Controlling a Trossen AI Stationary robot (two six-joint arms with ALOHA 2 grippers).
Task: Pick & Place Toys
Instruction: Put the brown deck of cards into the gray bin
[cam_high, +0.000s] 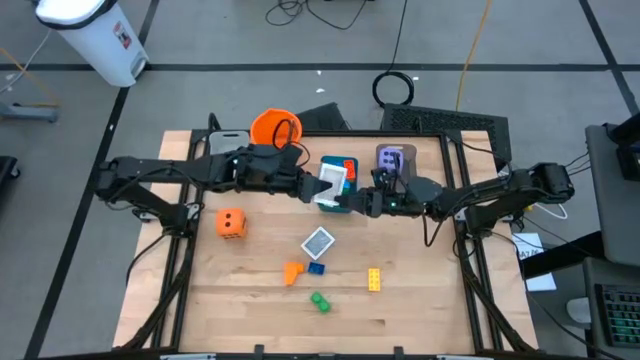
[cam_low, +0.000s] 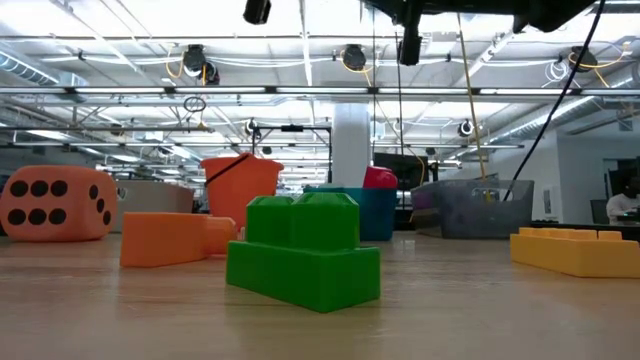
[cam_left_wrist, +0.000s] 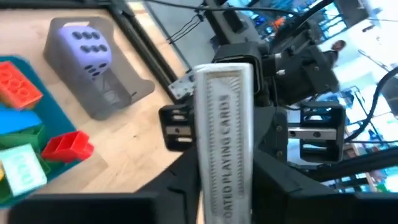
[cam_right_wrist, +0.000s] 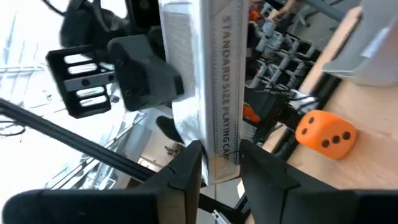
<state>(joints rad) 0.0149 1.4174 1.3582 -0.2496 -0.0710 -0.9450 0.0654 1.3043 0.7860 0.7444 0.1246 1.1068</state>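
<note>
Card box (cam_high: 333, 184) gripped between our two pincers above the table (cam_high: 420, 300).
We clamp it from both sides: left pincer (cam_left_wrist: 219, 186) and right pincer (cam_right_wrist: 219, 163) both grasp it.

**What sits on my table**

I see a light wooden table (cam_high: 250, 300) under both arms. Toward its far edge stands an orange bucket (cam_high: 275, 127), with a teal tray (cam_high: 344, 165) and a grey tray (cam_high: 397, 158) to its right. An orange die (cam_high: 231, 223) rests on the left part. Near the middle lies a small printed card (cam_high: 318, 242). Closer to the front edge I count an orange brick (cam_high: 292, 272) beside a blue brick (cam_high: 316, 267), a yellow brick (cam_high: 373, 279) and a green brick (cam_high: 320, 301).
</note>
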